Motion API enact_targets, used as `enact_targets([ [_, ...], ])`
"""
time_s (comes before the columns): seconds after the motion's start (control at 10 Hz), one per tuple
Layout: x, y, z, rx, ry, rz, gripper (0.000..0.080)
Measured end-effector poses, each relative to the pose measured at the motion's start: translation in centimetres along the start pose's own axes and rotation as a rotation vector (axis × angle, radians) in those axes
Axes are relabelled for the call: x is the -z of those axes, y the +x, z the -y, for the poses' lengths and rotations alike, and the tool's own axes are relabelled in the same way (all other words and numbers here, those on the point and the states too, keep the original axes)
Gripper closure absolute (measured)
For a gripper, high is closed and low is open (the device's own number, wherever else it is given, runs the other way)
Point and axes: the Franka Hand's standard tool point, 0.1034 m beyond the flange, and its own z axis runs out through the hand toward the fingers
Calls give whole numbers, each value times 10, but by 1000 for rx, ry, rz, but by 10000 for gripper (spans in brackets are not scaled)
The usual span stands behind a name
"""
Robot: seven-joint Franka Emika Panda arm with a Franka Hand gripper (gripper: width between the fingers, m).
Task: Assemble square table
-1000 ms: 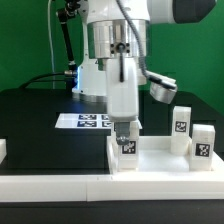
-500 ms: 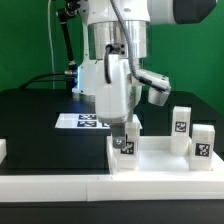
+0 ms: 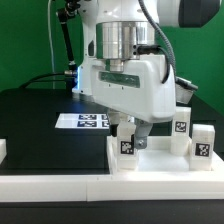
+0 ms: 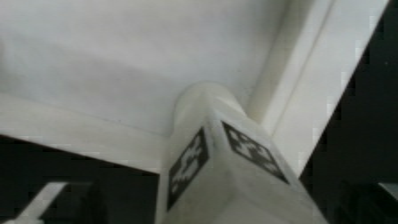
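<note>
Exterior view: a white robot arm hangs over a black table, its gripper (image 3: 130, 131) low above the near corner of the white square panel (image 3: 160, 160), on that view's left side of the panel. The jaws stand apart, one on each side of a small white leg (image 3: 127, 146) with a black-and-white tag; the leg stands upright on the panel corner and the fingers do not clamp it. A second ago the fingers were closed much tighter about the top of this leg; since then they have spread wide, and the wrist has turned so that its broad white body now faces the camera and hides more of the scene behind. The leg itself has stayed where it was. Two more tagged legs (image 3: 181, 129) (image 3: 203, 143) stand upright at the exterior view's right, one farther back than the other, unchanged. The marker board (image 3: 82, 121) lies flat on the table behind the arm. A long white bar (image 3: 50, 186) runs along the table's front edge. Wrist view: the leg (image 4: 222, 150) fills the centre, its two tagged faces showing, with the panel's raised rim (image 4: 294, 70) beside it.
</note>
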Motion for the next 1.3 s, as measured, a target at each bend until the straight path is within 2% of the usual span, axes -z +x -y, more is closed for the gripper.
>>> enact_targets([
  [0.2, 0, 3, -2, 312, -14, -12, 150],
  [0.4, -6, 2, -5, 605, -42, -16, 150],
  [0.6, -5, 3, -5, 608, -41, -17, 150],
  [0.8, -5, 3, -5, 581, -41, -17, 411],
  [0.9, -5, 3, -5, 541, -40, -18, 411],
  [1.0, -5, 3, -5, 441, -37, -18, 514],
  [1.3, -5, 3, -6, 178, -40, -16, 514],
])
